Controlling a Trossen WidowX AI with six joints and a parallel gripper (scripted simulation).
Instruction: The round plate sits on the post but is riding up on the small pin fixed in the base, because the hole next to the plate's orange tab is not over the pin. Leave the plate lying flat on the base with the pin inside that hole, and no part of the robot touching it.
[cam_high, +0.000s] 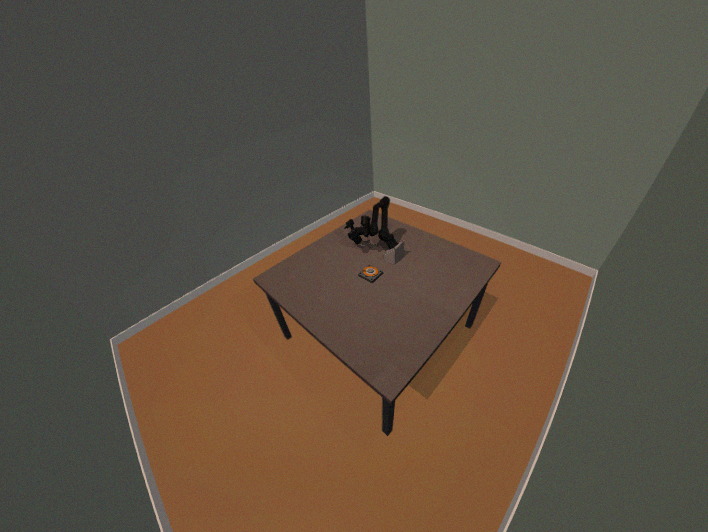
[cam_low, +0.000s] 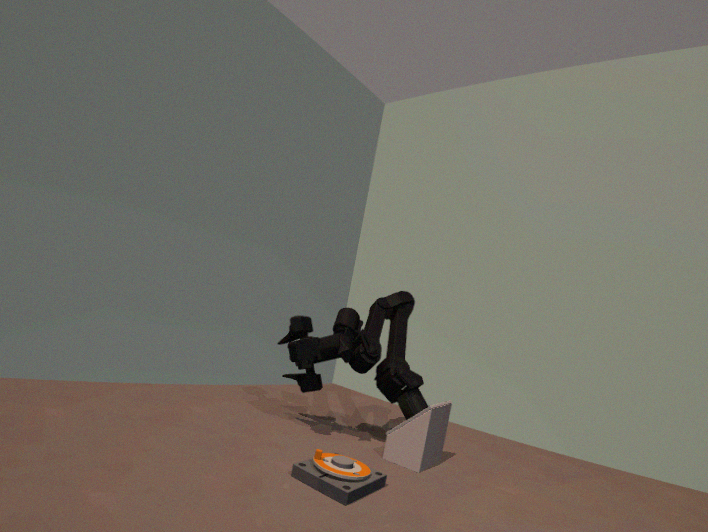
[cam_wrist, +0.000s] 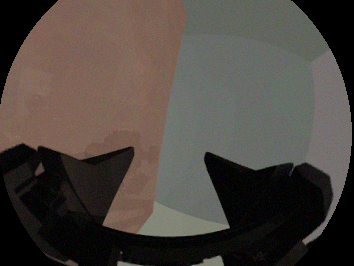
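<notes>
Gripper (cam_low: 289, 357) wide open, holding nothing, raised well apart from the base (cam_low: 337, 479) bearing the round plate (cam_low: 342, 464); recommend approaching squarely over the orange tab (cam_low: 319, 453) before turning the plate.

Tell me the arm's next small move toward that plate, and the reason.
Probably swing the open black gripper over and down toward the round orange-and-white plate on the grey square base. The gripper hangs in the air well away from it, facing the walls, holding nothing, and the plate's orange tab is untouched.

The brown table (cam_low: 143, 457) carries a grey base (cam_low: 337, 485) and a pale wedge mount (cam_low: 414, 440).
</notes>
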